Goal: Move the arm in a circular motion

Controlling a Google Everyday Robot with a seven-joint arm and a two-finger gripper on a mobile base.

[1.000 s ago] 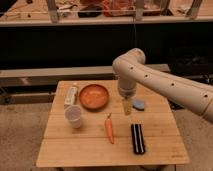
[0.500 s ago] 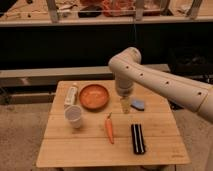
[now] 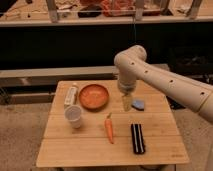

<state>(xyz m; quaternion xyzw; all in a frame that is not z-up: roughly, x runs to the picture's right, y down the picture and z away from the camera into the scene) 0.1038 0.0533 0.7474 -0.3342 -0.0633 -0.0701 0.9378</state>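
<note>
The arm (image 3: 165,82) is a thick white tube that comes in from the right edge and bends at a rounded elbow above the wooden table (image 3: 90,147). From that elbow its tip points straight down. The gripper (image 3: 127,104) is the small tan piece at the tip. It hangs over the table's back right part, between the orange bowl (image 3: 93,96) and a small blue object (image 3: 138,104).
A white cup (image 3: 74,116) stands at the table's left, with a pale wrapped packet (image 3: 70,95) behind it. A carrot (image 3: 109,129) lies in the middle and a black rectangular object (image 3: 137,138) to its right. A dark shelf and counter run behind the table.
The arm's elbow and the gripper have barely moved over the table. Nothing on the table has moved.
</note>
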